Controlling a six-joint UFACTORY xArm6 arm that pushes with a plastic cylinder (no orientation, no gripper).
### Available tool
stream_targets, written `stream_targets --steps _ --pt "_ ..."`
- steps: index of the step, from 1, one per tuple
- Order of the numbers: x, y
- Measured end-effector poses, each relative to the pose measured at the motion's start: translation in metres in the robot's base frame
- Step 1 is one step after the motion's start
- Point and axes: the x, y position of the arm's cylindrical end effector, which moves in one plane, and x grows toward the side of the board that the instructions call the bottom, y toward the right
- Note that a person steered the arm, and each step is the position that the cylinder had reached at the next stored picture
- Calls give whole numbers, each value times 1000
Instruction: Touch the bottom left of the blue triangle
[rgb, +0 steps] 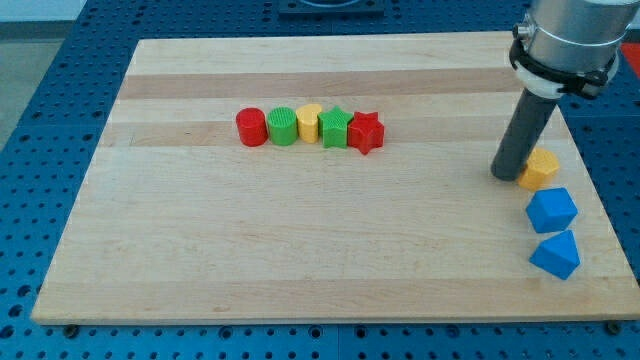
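Camera view: the arm is cut off by the view's top right corner. It carries no tool, only a dark rod holding nothing. My tip (507, 176) rests on the counter (300, 250), touching the left side of the orange block (541, 168). Below that sit a blue block (552, 211), then the blue triangle (556, 254), well below my tip. Further left, in the upper half of the view, stands a row: red cylinder (251, 127), green cylinder (283, 126), yellow block (308, 122), green star (335, 129), red star (366, 132).

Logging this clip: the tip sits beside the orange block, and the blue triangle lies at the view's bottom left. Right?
Not quite. The blue triangle lies at the view's bottom right, not bottom left, as the camera view shows. The rest holds: my tip sits beside the orange block, on its left side in the view.
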Motion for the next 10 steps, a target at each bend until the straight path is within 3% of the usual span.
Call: stream_targets --steps 2,4,8,10 --pt "6 -25" --pt "48 -49" --pt "118 -42" --pt "120 -12"
